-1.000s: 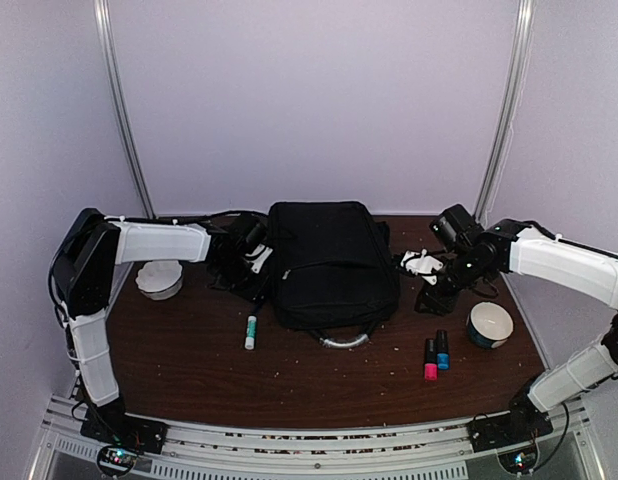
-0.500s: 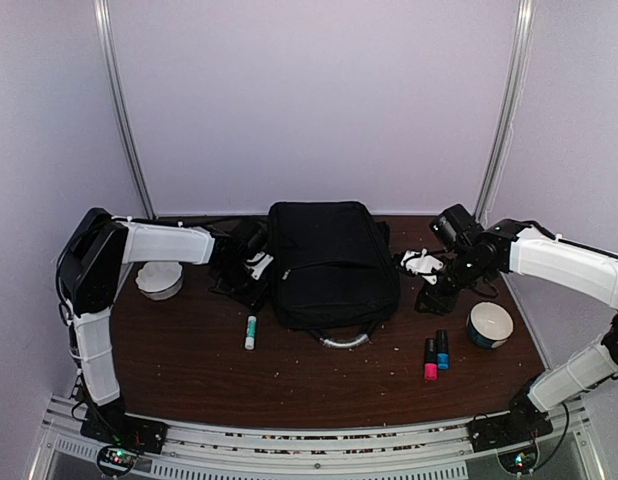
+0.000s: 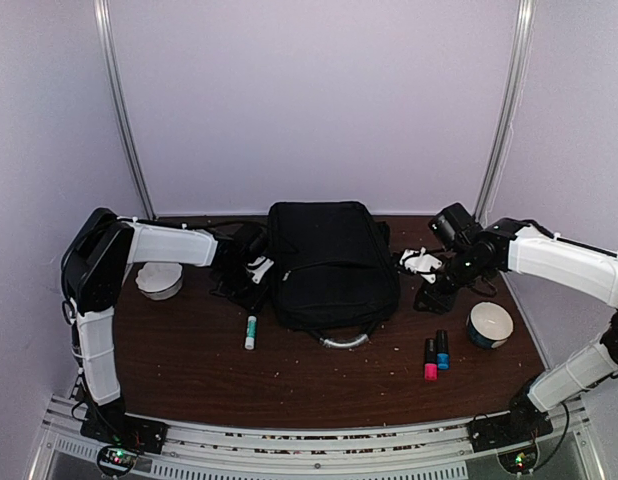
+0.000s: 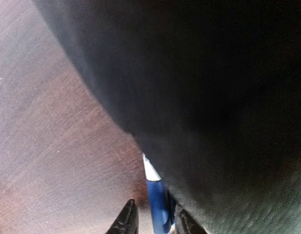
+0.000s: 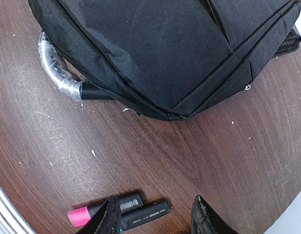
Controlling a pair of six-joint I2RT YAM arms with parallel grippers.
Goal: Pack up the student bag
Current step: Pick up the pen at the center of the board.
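Note:
The student bag (image 3: 329,260), a large black backpack, lies flat mid-table, its wrapped grey loop handle (image 3: 344,341) toward the near edge. My left gripper (image 3: 257,272) is low at the bag's left side. In the left wrist view its gripper (image 4: 154,217) stands open around a blue pen with a white tip (image 4: 158,202) that lies against the bag (image 4: 214,97); a gap shows on the pen's left. My right gripper (image 3: 426,300) hovers open right of the bag (image 5: 160,53). In its wrist view the gripper (image 5: 158,207) holds nothing.
A pink-capped marker (image 3: 430,360) and a blue-capped marker (image 3: 442,352) lie side by side at the front right. A green-and-white stick (image 3: 251,331) lies left of the handle. One bowl (image 3: 159,280) sits at the left, another (image 3: 490,324) at the right.
The left arm has shifted slightly toward the bag's left side and its jaws have narrowed. The right arm has not moved.

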